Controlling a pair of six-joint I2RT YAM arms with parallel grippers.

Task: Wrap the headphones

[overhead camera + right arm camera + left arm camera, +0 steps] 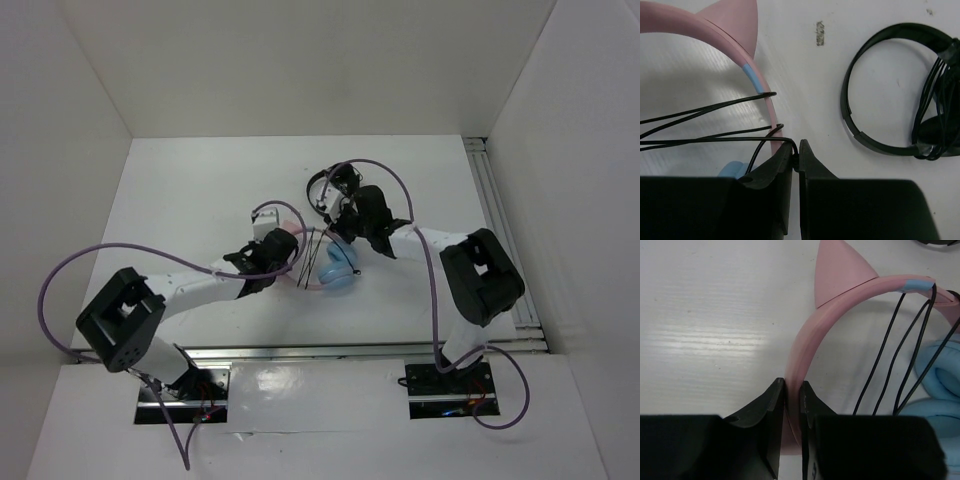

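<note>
At centre, left end effector [792, 386] clamps headphones' [333, 266] headband [801, 342]; right end effector [796, 147] pinches their cable [715, 105].

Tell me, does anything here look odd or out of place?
Nothing looks spilled or broken. The oddest sight is the black cable, strung in several strands like harp strings across the open arc of the pink cat-ear headphones. There is also a small grey smudge on the table.

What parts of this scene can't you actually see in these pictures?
- Top view: how many cable loops cross the headphones; too small to count.
- Left wrist view: blue earcups, cut off at the right edge.
- Right wrist view: the cable's end, hidden behind the right fingers; black headphones, cut off at the right edge.
</note>
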